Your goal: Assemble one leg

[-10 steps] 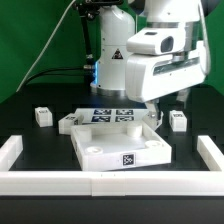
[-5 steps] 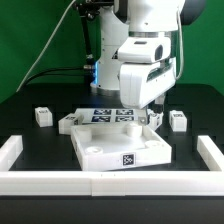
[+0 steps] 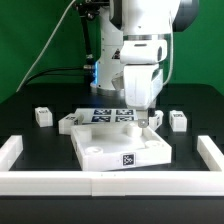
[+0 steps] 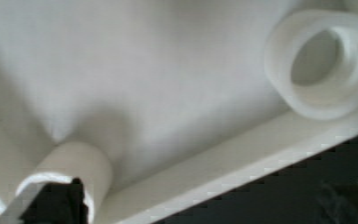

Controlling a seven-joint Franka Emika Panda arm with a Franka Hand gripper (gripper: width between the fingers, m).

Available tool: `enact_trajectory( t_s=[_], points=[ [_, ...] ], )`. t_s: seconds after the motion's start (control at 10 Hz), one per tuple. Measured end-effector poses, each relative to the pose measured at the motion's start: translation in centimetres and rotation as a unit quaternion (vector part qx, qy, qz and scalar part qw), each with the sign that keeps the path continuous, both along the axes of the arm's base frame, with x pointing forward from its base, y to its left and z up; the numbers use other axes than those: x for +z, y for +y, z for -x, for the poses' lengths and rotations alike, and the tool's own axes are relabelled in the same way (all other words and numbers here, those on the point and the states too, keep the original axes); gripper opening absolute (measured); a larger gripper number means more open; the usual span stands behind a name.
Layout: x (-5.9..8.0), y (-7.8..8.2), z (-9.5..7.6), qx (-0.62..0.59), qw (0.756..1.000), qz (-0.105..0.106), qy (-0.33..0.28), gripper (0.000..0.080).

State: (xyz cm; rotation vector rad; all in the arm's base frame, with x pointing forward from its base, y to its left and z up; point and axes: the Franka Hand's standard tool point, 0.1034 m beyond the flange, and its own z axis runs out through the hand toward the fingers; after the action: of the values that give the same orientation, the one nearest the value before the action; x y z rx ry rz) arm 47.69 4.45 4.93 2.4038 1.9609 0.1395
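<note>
The large flat white square part [image 3: 120, 145] lies in the middle of the black table. Two white legs [image 3: 42, 116] [image 3: 66, 122] stand to its left in the exterior view, and two more legs stand to its right. My gripper [image 3: 149, 115] hangs low over the part's far right corner. In the wrist view the part's white face [image 4: 158, 80] fills the picture, with a round corner hole [image 4: 323, 62]. Two dark fingers show, with a rounded white shape [image 4: 78, 160] beside one. Nothing shows between the jaws, which stand wide apart.
The marker board [image 3: 112, 114] lies behind the square part. White walls run along the table's front [image 3: 110, 180], left [image 3: 8, 150] and right [image 3: 210, 150]. The arm's white body [image 3: 140, 60] looms over the back of the table.
The arm has swung toward the exterior view's left, from above the right-hand legs to over the square part's far right corner. The parts have not moved.
</note>
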Motion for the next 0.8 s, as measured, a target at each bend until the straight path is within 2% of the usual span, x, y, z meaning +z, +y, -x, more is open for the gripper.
enact_trajectory(
  t_s=[0.1, 0.4, 0.5, 0.8],
  points=[
    [-0.1, -0.3, 1.0, 0.031, 0.999, 0.006, 0.0, 0.065],
    [-0.8, -1.0, 1.9, 0.146, 0.989, 0.035, 0.008, 0.065],
    [-1.1, -1.7, 1.9, 0.148, 0.988, 0.038, 0.01, 0.065],
    [-1.1, -1.6, 2.0, 0.147, 0.988, 0.037, 0.011, 0.065]
  ],
)
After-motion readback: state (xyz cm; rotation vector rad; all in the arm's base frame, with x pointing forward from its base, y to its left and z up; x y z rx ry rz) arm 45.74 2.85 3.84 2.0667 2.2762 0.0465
